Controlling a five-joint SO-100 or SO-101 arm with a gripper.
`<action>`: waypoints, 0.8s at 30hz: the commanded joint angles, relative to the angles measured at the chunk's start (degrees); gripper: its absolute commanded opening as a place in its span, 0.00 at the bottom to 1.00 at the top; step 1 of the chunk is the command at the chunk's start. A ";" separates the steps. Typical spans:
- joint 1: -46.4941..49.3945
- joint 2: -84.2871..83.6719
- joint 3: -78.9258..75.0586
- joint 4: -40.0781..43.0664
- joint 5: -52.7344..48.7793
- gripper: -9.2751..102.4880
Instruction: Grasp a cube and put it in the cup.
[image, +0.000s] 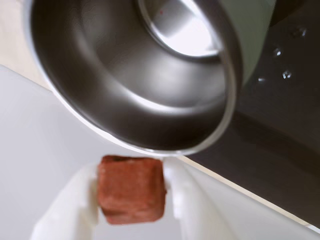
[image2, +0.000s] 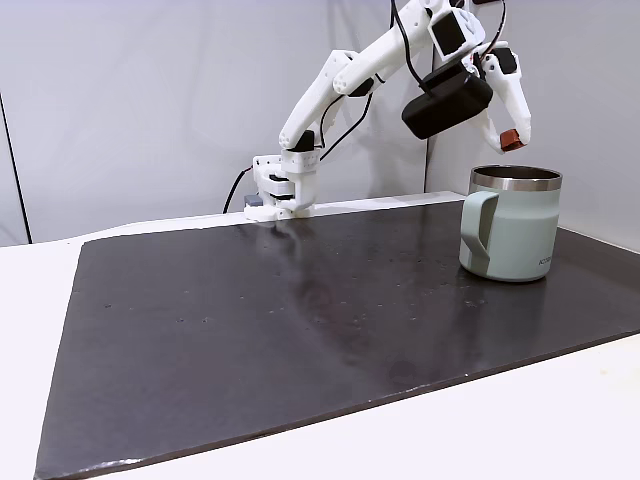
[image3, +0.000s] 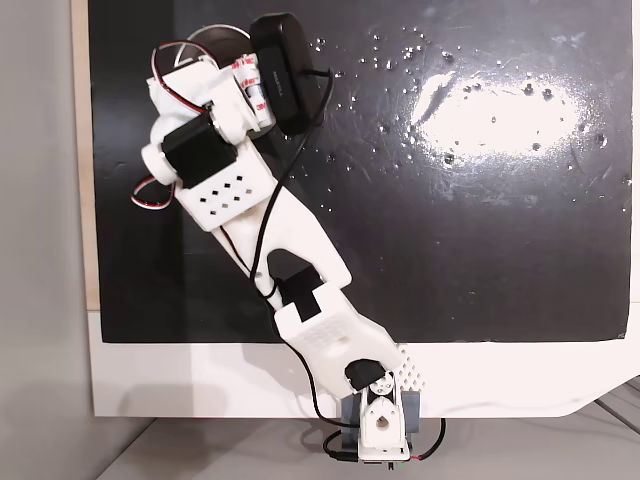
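gripper (image: 131, 192) clamped on cube (image: 131, 189) | hung at 12 o'clock above cup (image2: 515, 222) | grasp done, drop remained

White table (image2: 560, 420) under dark mat (image2: 300, 330), green cup (image2: 520, 235) upright on it

a large dark mat (image2: 300, 340) covers most of the white table (image2: 560, 420) in a fixed view, its surface glossy and dotted with small specks. in another fixed view the same mat (image3: 480, 220) fills the upper part of the frame with a bright glare patch at upper right, and the table's white edge (image3: 200, 380) runs along the bottom. a pale grey wall (image2: 150, 110) fills the background.
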 joint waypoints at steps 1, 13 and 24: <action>-0.35 1.14 -3.69 -0.97 -0.53 0.16; 2.37 2.11 -3.52 0.35 0.62 0.18; 4.48 3.08 -3.08 1.32 2.90 0.34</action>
